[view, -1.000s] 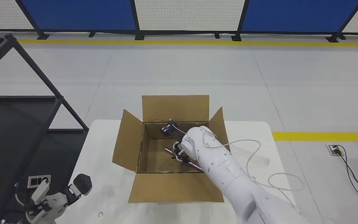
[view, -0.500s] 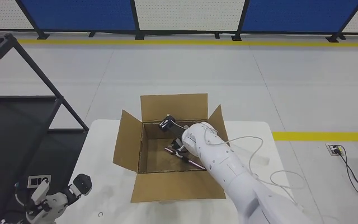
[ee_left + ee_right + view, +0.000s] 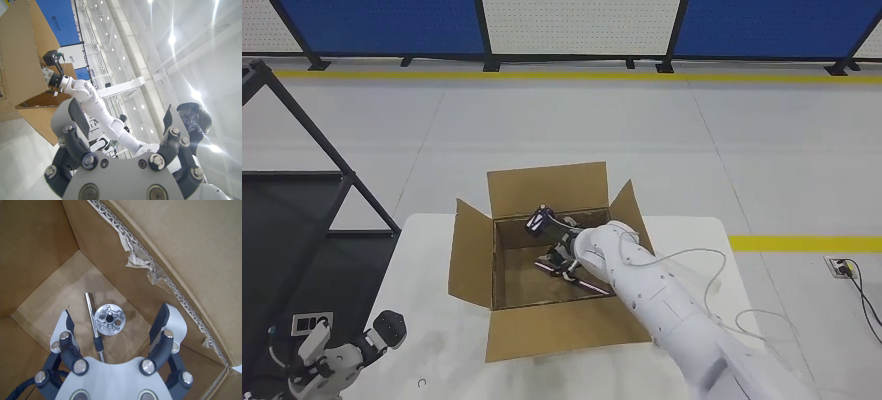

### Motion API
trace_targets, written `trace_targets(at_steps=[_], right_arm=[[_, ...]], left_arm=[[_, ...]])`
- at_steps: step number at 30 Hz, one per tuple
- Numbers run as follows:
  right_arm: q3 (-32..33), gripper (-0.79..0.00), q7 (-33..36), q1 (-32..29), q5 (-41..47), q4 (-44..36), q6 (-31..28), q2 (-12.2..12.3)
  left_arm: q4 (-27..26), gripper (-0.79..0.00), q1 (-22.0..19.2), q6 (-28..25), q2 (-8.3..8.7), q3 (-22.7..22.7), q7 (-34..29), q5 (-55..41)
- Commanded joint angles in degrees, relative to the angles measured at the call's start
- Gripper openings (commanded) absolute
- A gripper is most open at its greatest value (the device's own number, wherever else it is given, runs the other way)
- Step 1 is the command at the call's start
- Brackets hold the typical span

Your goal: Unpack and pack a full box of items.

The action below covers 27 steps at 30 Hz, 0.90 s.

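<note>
An open cardboard box [image 3: 470,262] stands on the white table [image 3: 422,300]. My right arm goes down into it, and my right gripper [image 3: 560,262] hangs open above the box floor. On that floor lie a shiny metal rod [image 3: 92,317] with a black sleeve and a round metal disc [image 3: 109,319] with a centre hole, touching side by side between and below my right gripper [image 3: 115,311]. The rod [image 3: 577,280] also shows beside the arm. My left gripper [image 3: 121,106] is open and holds nothing, pointing upward, low at the table's near left corner [image 3: 392,328].
The box [image 3: 19,47] has all its flaps folded outward, and the inner edge of one wall [image 3: 151,262] is torn. A black metal rack [image 3: 302,200] stands left of the table. Bare table surface lies left of and in front of the box.
The box has turned and slid slightly on the table, its near flap swinging right. My right wrist has shifted a little toward the far left inside it. The left arm has kept still.
</note>
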Motion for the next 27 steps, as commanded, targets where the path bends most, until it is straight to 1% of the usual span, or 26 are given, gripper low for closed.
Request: trace_targets(at_steps=[1, 4, 7, 11, 14, 17, 19, 21, 22, 25, 27], right_arm=[[1.11, 0.0, 0.48, -1.31, -1.01, -4.17, 0.47, 1.63], [3.6, 0.0, 2.15, -4.21, -3.46, -12.91, 1.24, 4.72], [7.8, 0.0, 5.41, -8.98, -6.74, -24.58, 2.31, 8.55], [15.94, 0.0, 11.37, -18.82, -12.08, -43.94, 2.42, 13.82], [22.32, 0.0, 14.11, -27.01, -15.52, -57.17, 0.87, 16.81], [27.26, -0.003, 14.43, -33.52, -17.81, -66.75, -0.74, 18.64], [29.57, -0.015, 13.65, -36.91, -19.01, -71.36, -1.32, 19.4], [31.49, -0.037, 12.47, -39.59, -19.72, -75.16, -1.49, 19.92], [32.33, -0.022, 11.97, -40.78, -20.07, -76.6, -1.44, 20.14], [35.25, -0.018, 9.64, -44.48, -20.95, -81.01, 1.54, 20.6], [36.8, 0.0, 7.28, -47.4, -21.98, -84.24, 2.87, 20.9]], left_arm=[[0.0, 0.0, 0.0, 0.0, 0.0, 0.0, 0.0, 0.0], [0.0, 0.0, 0.0, 0.0, 0.0, 0.0, 0.0, 0.0], [0.0, 0.0, 0.0, 0.0, 0.0, 0.0, 0.0, 0.0], [0.0, 0.0, 0.0, 0.0, 0.0, 0.0, 0.0, 0.0], [0.0, 0.0, 0.0, 0.0, 0.0, 0.0, 0.0, 0.0], [-0.01, 0.0, -0.02, 0.07, -0.01, -0.01, 0.29, 0.16], [-0.37, 0.0, -0.08, 0.26, -0.01, 0.11, 0.85, 2.4], [-0.3, 0.0, -0.17, -1.25, -0.03, -0.08, 1.44, 5.78], [-0.22, 0.0, -0.24, -2.17, -0.07, 0.02, 1.97, 7.47], [0.01, 0.0, -0.7, -7.17, -0.16, 0.11, 3.71, 15.64], [0.1, 0.0, -1.36, -12.55, -0.19, -0.6, 4.99, 23.29]])
